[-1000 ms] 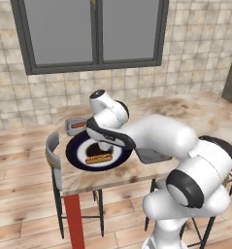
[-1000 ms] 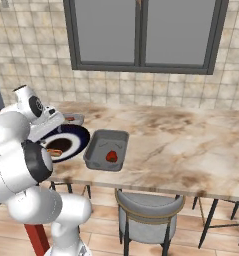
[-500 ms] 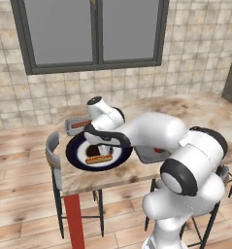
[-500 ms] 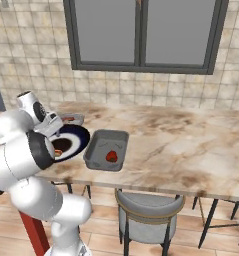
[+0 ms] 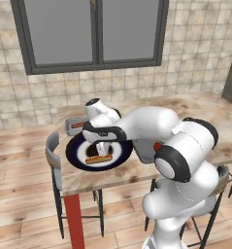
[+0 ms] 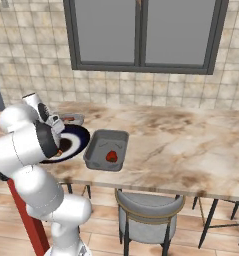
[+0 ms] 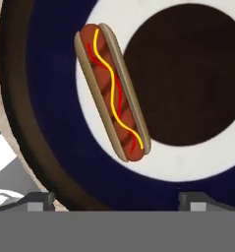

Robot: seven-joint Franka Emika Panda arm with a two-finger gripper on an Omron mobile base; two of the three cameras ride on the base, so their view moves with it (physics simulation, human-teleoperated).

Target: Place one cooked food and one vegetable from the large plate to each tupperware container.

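The hot dog [image 7: 112, 93] lies on the large plate [image 7: 50, 162], on its white inner ring, with one side at the border of the dark centre. The plate stands at the left end of the counter [image 6: 191, 145], close to the front edge. Just beside it, toward the middle of the counter, is one grey tupperware container [image 6: 107, 149] with a small red piece of food [image 6: 111, 156] inside. A second tupperware container [image 5: 77, 125] is behind the plate, at the back left corner; something red and long is in it, but I cannot tell what it is.

The gripper [image 7: 116, 202] hangs over the plate with its fingers [image 7: 40, 201] spread wide and nothing between them. The hot dog is a little ahead of the tips, lying diagonal to them in the hand view.

My judgement on handling: the hot dog is light and soft. The bun will give under pressure, so a firm close may squash it or push the sausage out. The sauce lines on top could make it slippery there. The best place to take hold is probably the middle of its length, one finger on each long side of the bun. For this the hand should probably turn, so that the fingers stand across the hot dog. A hold near one end may let it tip and slide out on the way to a container.
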